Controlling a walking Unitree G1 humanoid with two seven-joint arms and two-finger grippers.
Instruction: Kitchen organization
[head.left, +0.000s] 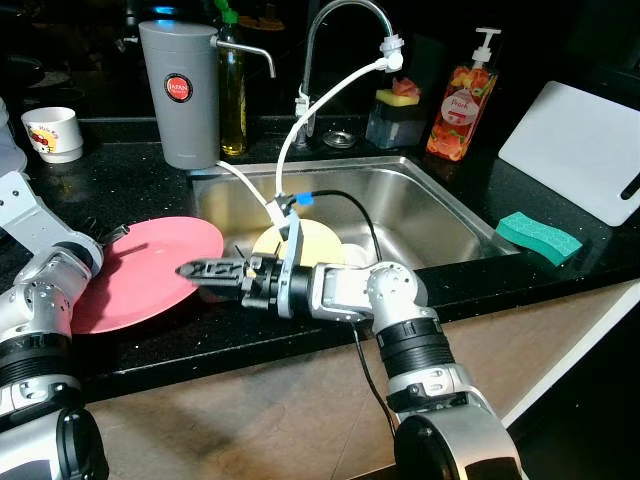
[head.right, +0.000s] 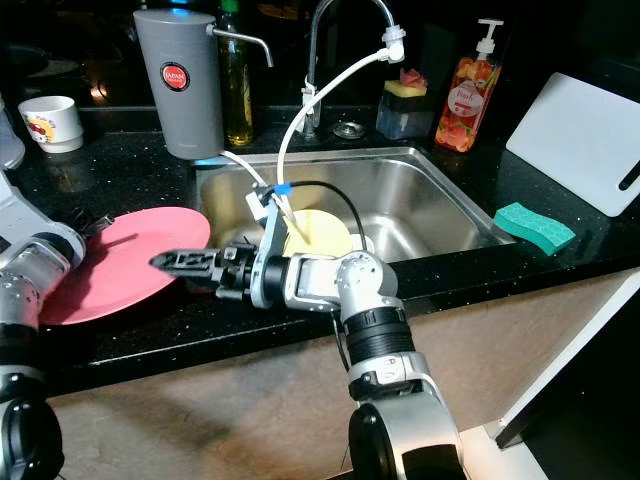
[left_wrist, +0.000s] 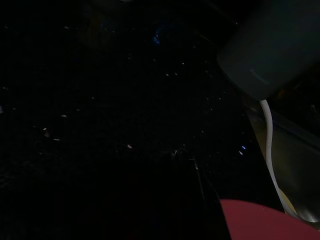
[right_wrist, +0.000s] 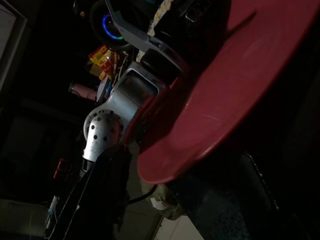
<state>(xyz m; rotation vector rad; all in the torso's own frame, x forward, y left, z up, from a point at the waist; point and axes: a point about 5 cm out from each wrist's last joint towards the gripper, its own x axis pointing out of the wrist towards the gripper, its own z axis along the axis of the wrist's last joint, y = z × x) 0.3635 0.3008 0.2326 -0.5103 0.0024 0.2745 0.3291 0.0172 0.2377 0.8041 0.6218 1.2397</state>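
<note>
At the far left of the black table (head.left: 140, 345) stands a white cup (head.left: 52, 133) with a printed picture on it, well back from the edge. My left end effector (head.left: 108, 236) sits at the left rim of the red plate (head.left: 150, 270); one black finger shows over the plate's edge, so it looks to be gripping the rim, and in the right wrist view the silver wrist sits right against the plate's far rim. The plate is held up at a tilt above the table just left of the sink (head.left: 420, 205), its near side raised a little. Behind it stands a tall grey canister (head.left: 180, 95) with a red round label, and beside that a bottle of yellowish oil (head.left: 232, 95). My right end effector (head.left: 195, 269) reaches across from the right, its two black fingers drawn narrow, almost together, their tips at the plate's right edge; I cannot tell whether they touch it. A white hose (head.left: 300, 125) runs from the tap (head.left: 345, 40) down into the sink, where a pale yellow plate (head.left: 322, 243) lies behind my right forearm. Behind the sink are a sponge holder (head.left: 397, 115) and an orange soap dispenser (head.left: 462, 105). On the table to the right lies a green sponge (head.left: 538, 237), and farthest right a white cutting board (head.left: 580, 150).
</note>
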